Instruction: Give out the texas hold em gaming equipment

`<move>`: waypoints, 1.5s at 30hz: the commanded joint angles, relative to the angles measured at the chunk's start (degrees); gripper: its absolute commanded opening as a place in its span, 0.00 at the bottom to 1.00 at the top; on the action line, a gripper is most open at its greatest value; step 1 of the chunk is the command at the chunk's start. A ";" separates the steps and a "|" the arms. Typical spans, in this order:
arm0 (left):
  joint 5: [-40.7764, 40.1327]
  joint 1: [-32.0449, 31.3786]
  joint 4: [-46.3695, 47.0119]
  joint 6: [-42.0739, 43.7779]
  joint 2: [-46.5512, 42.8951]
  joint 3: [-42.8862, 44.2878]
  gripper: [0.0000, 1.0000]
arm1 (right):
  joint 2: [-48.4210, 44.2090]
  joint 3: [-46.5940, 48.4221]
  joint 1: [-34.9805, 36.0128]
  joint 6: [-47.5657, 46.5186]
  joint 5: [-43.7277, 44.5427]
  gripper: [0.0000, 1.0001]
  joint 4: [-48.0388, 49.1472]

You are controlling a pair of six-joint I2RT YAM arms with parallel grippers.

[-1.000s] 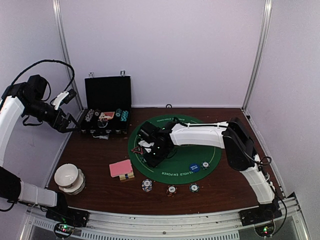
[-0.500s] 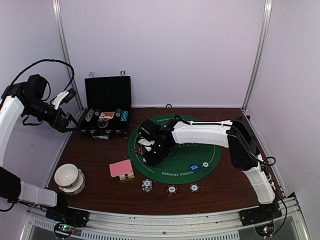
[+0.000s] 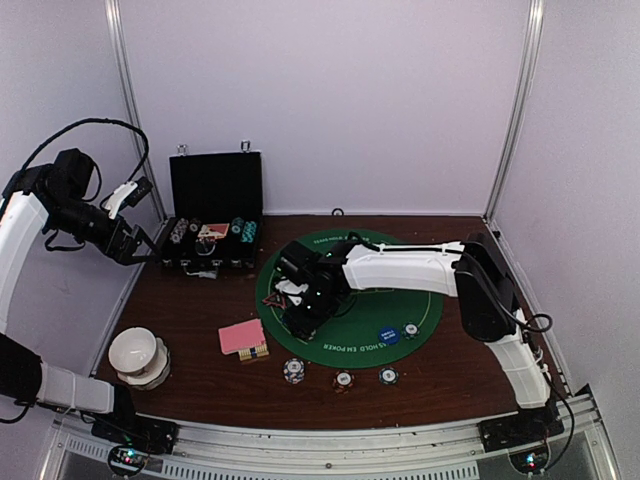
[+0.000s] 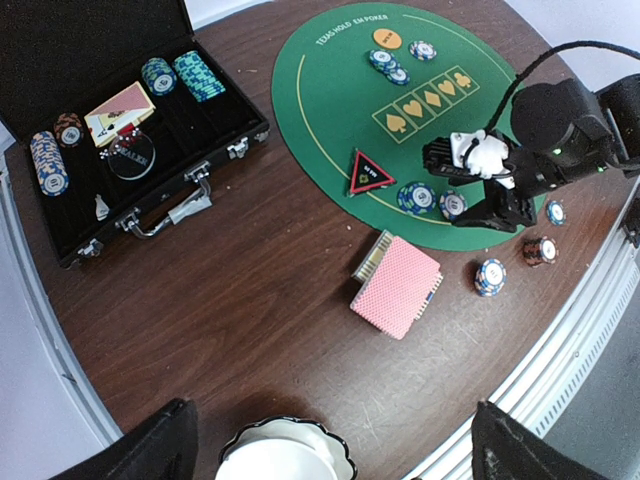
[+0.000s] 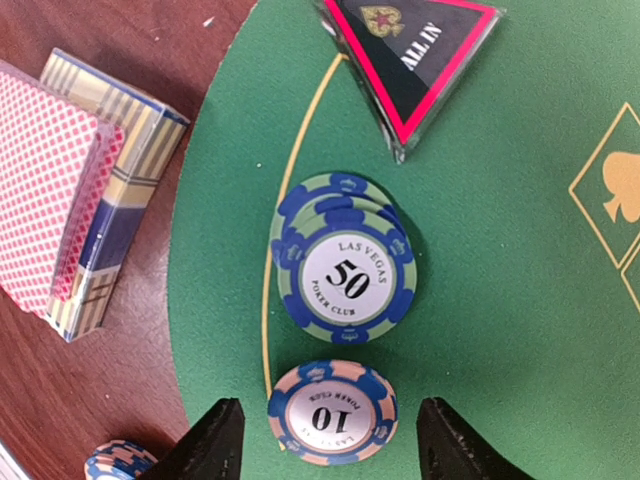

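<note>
My right gripper (image 5: 332,445) hangs open low over the green mat's (image 5: 500,300) near-left edge. A peach-and-blue "10" chip (image 5: 332,412) lies flat between its fingertips with a gap on each side. Just beyond lies a small stack of green-and-blue "50" chips (image 5: 345,275), then the red-edged "ALL IN" triangle marker (image 5: 410,55). Pink-backed cards (image 5: 40,190) rest on a blue-and-yellow card box (image 5: 110,210) off the mat. In the top view the right gripper (image 3: 300,310) is at the mat's left side. My left gripper (image 3: 135,245) is open, high at the far left, holding nothing.
The open black case (image 4: 110,120) with chip rows stands at the back left. A white scalloped bowl (image 4: 285,455) sits near the front left. Loose chips (image 3: 293,371), (image 3: 343,380), (image 3: 388,376) lie along the front; a blue disc (image 3: 390,335) and orange disc (image 4: 387,38) are on the mat.
The right gripper's jaws have widened and now stand off the "10" chip; the arm shifted slightly over the mat's left edge. The left arm has not moved.
</note>
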 commanded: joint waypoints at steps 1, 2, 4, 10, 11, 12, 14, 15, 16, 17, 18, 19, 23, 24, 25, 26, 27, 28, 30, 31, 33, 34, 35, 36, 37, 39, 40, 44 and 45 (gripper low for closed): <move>0.36 0.29 0.40 0.77 -0.86 1.23 0.98 | -3.21 0.29 0.25 0.16 1.25 0.66 -0.13; 0.35 0.29 0.37 0.77 -0.85 1.23 0.98 | -3.77 0.15 0.29 0.15 1.30 0.66 -0.19; 0.36 0.29 0.41 0.77 -0.85 1.24 0.98 | -5.06 -0.47 0.53 0.13 1.49 0.67 -0.25; 0.12 0.29 0.37 0.77 -0.95 1.28 0.98 | -10.15 -3.58 3.30 0.18 1.97 0.69 -1.01; 0.13 0.29 0.40 0.77 -0.98 1.24 0.98 | -11.01 -4.61 3.98 0.34 1.38 0.69 -1.00; 0.03 0.29 0.40 0.77 -1.08 1.23 0.97 | -11.65 -5.68 4.62 0.65 0.60 0.70 -0.78; 0.02 0.29 0.37 0.85 -1.07 1.27 0.98 | -12.79 -7.81 6.19 0.90 -0.80 0.72 -0.41; 0.19 0.29 0.29 0.90 -1.05 1.29 0.98 | -12.93 -8.48 7.16 1.01 -1.39 0.74 -0.44; 0.30 0.29 0.30 0.94 -1.16 1.24 0.98 | -12.88 -8.90 8.00 1.05 -2.03 0.76 -0.60; 0.48 0.29 0.34 0.99 -1.17 1.23 0.98 | -12.56 -9.04 8.72 1.00 -2.66 0.77 -0.97; 0.71 0.29 0.31 1.02 -1.24 1.23 0.98 | -12.03 -9.15 9.34 0.91 -3.04 0.78 -1.22; 0.80 0.29 0.28 1.03 -1.27 1.23 0.98 | -11.48 -9.20 9.93 0.79 -3.29 0.80 -1.35; 1.02 0.29 0.23 0.92 -1.37 1.38 0.98 | -8.41 -8.10 10.96 0.77 -4.46 0.82 -1.66; 1.07 0.29 0.16 0.94 -1.39 1.47 0.98 | -7.76 -7.76 10.99 0.68 -4.45 0.83 -1.64; 1.00 0.29 0.08 0.95 -1.47 1.54 0.98 | -7.22 -7.49 11.02 0.61 -4.16 0.83 -1.53; 1.06 0.29 -0.04 0.94 -1.51 1.58 0.97 | -6.82 -7.25 11.00 0.41 -3.87 0.84 -1.43; 1.12 0.29 -0.10 1.01 -1.50 1.58 0.98 | -6.46 -6.98 10.99 0.25 -3.48 0.84 -1.30; 1.12 0.29 -0.16 1.02 -1.55 1.58 0.98 | -5.92 -6.64 10.97 -0.01 -3.13 0.84 -1.40; 1.08 0.29 -0.27 1.11 -1.54 1.67 0.98 | -5.06 -6.04 11.04 -0.55 -1.82 0.84 -1.80; 1.12 0.29 -0.29 1.12 -1.53 1.67 0.98 | -4.62 -5.70 10.94 -0.72 -1.34 0.84 -2.14; 1.16 0.29 -0.34 1.16 -1.53 1.59 0.98 | -4.03 -5.58 10.85 -0.96 -0.82 0.84 -2.33; 1.15 0.29 -0.36 1.20 -1.57 1.58 0.98 | -3.85 -5.64 10.87 -0.99 -0.77 0.84 -2.29; 1.06 0.29 -0.37 1.19 -1.45 1.65 0.98 | -3.70 -5.68 10.81 -0.99 -0.82 0.84 -2.18; 1.06 0.29 -0.37 1.14 -1.43 1.67 0.98 | -3.61 -5.76 10.72 -0.99 -0.92 0.84 -2.01; 1.07 0.29 -0.39 1.20 -1.47 1.67 0.98 | -3.47 -5.83 10.74 -0.91 -1.06 0.84 -1.85; 1.12 0.29 -0.39 1.21 -1.32 1.67 0.98 | -3.29 -5.78 10.77 -0.68 -1.49 0.83 -1.69; 1.10 0.29 -0.40 1.21 -1.23 1.67 0.97 | -3.26 -5.84 10.78 -0.71 -1.80 0.82 -1.48; 1.25 0.29 -0.34 1.16 -1.14 1.66 0.98 | -3.17 -5.71 10.79 -0.56 -2.61 0.75 -0.66; 1.25 0.29 -0.28 1.20 -1.18 1.66 0.97 | -3.11 -5.61 10.80 -0.53 -2.70 0.73 -0.59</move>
